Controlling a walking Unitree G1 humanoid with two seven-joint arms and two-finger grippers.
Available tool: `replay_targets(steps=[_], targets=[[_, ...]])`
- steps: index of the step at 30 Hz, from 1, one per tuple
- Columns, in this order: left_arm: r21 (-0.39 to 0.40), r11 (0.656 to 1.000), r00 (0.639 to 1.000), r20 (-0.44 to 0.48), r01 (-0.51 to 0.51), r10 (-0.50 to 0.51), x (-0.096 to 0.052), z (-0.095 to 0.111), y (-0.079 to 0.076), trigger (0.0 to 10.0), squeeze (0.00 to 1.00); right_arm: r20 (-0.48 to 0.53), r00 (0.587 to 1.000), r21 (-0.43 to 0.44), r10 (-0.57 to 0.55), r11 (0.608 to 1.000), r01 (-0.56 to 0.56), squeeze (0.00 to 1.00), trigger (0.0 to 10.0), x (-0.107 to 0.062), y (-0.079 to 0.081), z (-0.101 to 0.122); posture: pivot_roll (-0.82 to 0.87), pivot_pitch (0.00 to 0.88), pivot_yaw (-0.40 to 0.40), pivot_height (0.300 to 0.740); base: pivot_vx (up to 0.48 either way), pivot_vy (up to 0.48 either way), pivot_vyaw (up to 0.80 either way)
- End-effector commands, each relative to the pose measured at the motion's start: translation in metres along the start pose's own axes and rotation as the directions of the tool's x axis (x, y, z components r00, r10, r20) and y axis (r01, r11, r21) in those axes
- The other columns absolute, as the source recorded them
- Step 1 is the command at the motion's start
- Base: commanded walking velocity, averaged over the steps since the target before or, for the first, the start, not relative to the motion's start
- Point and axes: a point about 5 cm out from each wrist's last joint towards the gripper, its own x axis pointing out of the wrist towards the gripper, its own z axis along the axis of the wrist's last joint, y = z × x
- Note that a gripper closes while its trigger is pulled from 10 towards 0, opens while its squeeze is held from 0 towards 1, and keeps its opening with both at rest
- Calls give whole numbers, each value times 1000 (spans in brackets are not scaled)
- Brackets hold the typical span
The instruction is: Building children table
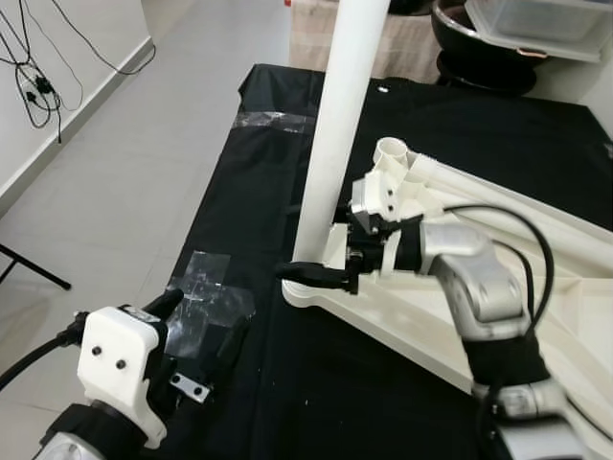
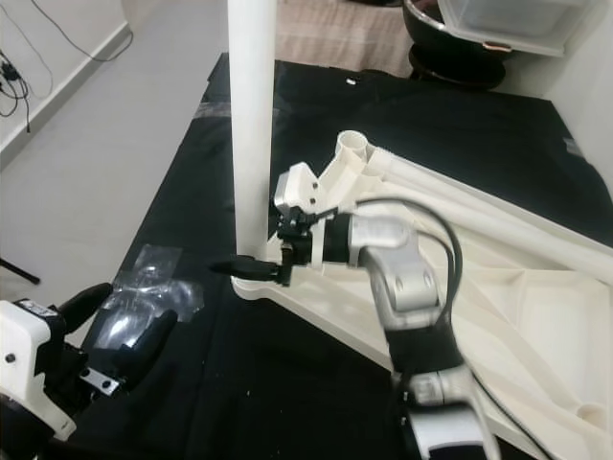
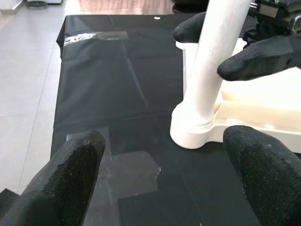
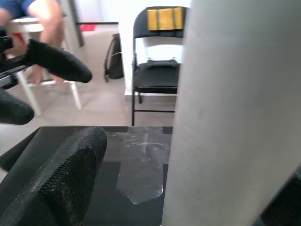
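The white children table top (image 1: 536, 316) lies upside down on a black cloth (image 1: 287, 402). One white leg (image 1: 340, 125) stands upright in its near-left corner socket (image 3: 193, 134). My right gripper (image 1: 306, 273) is low at that leg's base, open, with a finger on either side of the leg; the right wrist view shows a gap between one finger (image 4: 61, 179) and the leg (image 4: 235, 108). My left gripper (image 3: 164, 188) hovers open over the cloth, short of the leg and holding nothing. Another white leg (image 1: 508, 206) lies along the table's far edge.
Patches of clear tape (image 1: 206, 292) stick to the cloth near my left gripper. Grey floor with cables (image 1: 34, 86) lies to the left. A black bowl and a clear box (image 1: 498, 34) stand at the back. A folding chair (image 4: 155, 61) and a seated person (image 4: 28, 14) are beyond.
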Motion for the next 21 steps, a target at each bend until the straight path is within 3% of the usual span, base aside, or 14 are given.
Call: replay_targets(steps=[1,9,10,11,12,13,14,15,16,21], targets=[[-15,1000,1000,-18,1,-1,-2,-3,-1,10000,0,-6,997,4,77,997,-77,0,10000,5,-10,3,237,210,-108,740,0,0,0],[-13,1000,1000,-23,-2,2,-3,-3,-1,10000,0,35,992,34,120,992,-121,0,10000,11,-29,12,259,222,-106,740,0,0,0],[-12,1000,1000,-26,-10,10,-4,-3,0,10000,0,54,976,59,209,976,-212,0,10000,12,-33,13,263,225,-109,740,0,0,0],[-12,1000,1000,-26,-10,10,-4,-3,0,10000,0,54,976,59,209,976,-212,0,10000,12,-33,13,263,225,-109,740,0,0,0],[-12,1000,1000,-26,-12,12,-5,-4,0,10000,0,53,970,67,238,968,-241,0,9255,11,-33,13,270,234,-110,740,0,0,0],[-12,1000,1000,-26,-12,12,-5,-4,0,10000,0,53,970,67,238,968,-241,0,9255,11,-33,13,270,234,-110,740,0,0,0],[-13,1000,1000,-28,-14,13,-5,-4,0,10000,0,49,965,76,257,963,-260,0,3804,12,-33,13,269,236,-110,740,0,0,0],[-13,1000,1000,-28,-14,13,-5,-4,0,10000,0,49,965,76,257,963,-260,0,3804,12,-33,13,269,236,-110,740,0,0,0],[-14,1000,999,-30,-14,14,-6,-4,0,10000,0,44,962,79,268,959,-271,0,0,13,-34,12,272,237,-108,740,0,0,0],[-16,1000,999,-33,-14,14,-7,-5,0,10000,0,36,958,79,283,955,-285,0,0,15,-38,14,274,240,-108,740,0,0,0]])
